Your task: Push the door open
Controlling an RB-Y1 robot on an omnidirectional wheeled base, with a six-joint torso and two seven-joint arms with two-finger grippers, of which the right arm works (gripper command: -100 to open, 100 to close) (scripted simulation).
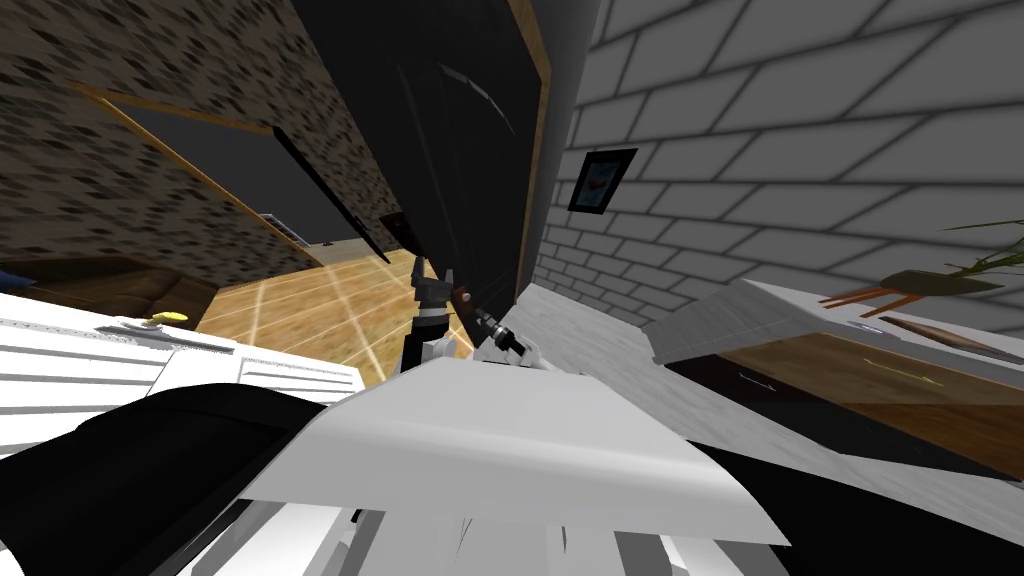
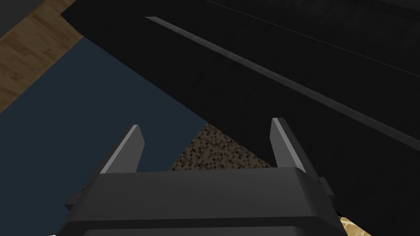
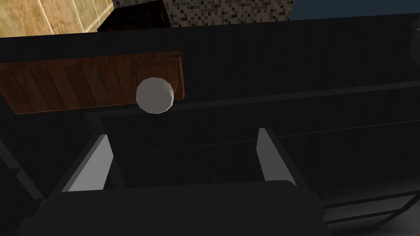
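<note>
Door [image 3: 287, 61] standing dark ahead; I am holding my right tool [image 3: 183, 134], blades apart, near its knob [image 3: 155, 95]; pushing forward seems next.

Left arm [image 1: 430, 305] and right arm [image 1: 497, 338] extended forward, close together; left gripper [image 2: 205, 125] and right gripper [image 3: 182, 134] both fingers spread.
</note>
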